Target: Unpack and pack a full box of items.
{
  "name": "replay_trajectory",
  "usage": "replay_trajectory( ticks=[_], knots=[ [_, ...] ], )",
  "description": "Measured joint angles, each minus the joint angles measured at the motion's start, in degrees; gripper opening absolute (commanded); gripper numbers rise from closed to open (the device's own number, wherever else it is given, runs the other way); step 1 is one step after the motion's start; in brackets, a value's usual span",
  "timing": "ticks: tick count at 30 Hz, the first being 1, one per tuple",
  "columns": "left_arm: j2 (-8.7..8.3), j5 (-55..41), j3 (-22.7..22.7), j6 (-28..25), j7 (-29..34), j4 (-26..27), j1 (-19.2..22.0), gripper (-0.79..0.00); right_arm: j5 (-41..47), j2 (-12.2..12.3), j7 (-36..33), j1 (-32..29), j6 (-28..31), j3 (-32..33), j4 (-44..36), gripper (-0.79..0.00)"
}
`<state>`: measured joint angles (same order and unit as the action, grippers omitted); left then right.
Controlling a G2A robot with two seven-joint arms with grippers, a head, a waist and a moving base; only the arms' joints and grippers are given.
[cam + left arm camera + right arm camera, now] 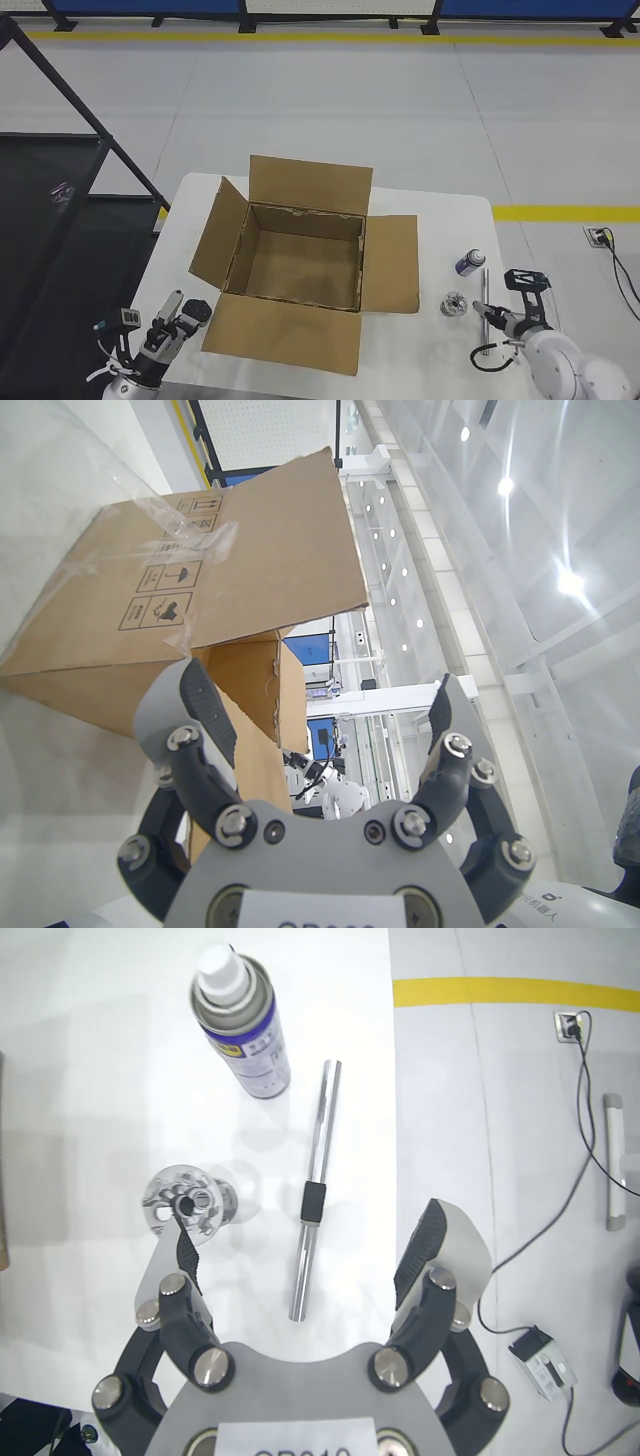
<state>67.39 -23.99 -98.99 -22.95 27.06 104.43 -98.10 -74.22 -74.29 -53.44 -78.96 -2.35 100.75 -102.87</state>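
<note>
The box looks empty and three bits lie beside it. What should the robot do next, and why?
Probably lower the right gripper onto the rod and close. Its jaws stand open just above the rod, and the box is empty, so packing seems due.

Bright, even light throughout. Beyond the left gripper (320, 677), ceiling lamps (505, 486) flare into starred streaks. Ahead of the right gripper (305, 1218), the spray can (245, 1028), metal rod (320, 1138) and flanged part (182, 1203) cast faint soft shadows on the glaring white table (90, 1078).
</note>
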Motion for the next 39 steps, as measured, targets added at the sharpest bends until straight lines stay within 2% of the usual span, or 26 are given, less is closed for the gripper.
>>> replay_trajectory(
  ticks=[8,16,18,20,23,39],
  knots=[
    [0.00,0.0,0.0,0.0,0.0,0.0,0.0,0.000,-3.9,0.7,-7.1,7.5,1.7,-2.3,7.6,0.000],
    [0.00,0.0,0.0,0.0,0.0,0.0,0.0,0.000,-2.1,1.0,-8.6,11.1,2.1,-2.1,12.5,-0.357],
    [0.00,0.0,0.0,0.0,0.0,0.0,0.0,0.000,-2.3,1.1,-9.2,11.5,2.3,-2.4,13.0,-0.394],
    [0.00,0.0,0.0,0.0,0.0,0.0,0.0,0.000,-3.0,1.2,-10.2,12.1,2.4,-3.0,13.7,-0.323],
    [0.00,0.0,0.0,0.0,0.0,0.0,0.0,0.000,-4.4,1.3,-11.4,13.3,1.6,-4.2,14.9,-0.397],
    [0.00,0.0,0.0,0.0,0.0,0.0,0.0,0.000,-6.0,1.6,-14.6,17.2,0.7,-7.7,20.3,-0.440]
  ],
)
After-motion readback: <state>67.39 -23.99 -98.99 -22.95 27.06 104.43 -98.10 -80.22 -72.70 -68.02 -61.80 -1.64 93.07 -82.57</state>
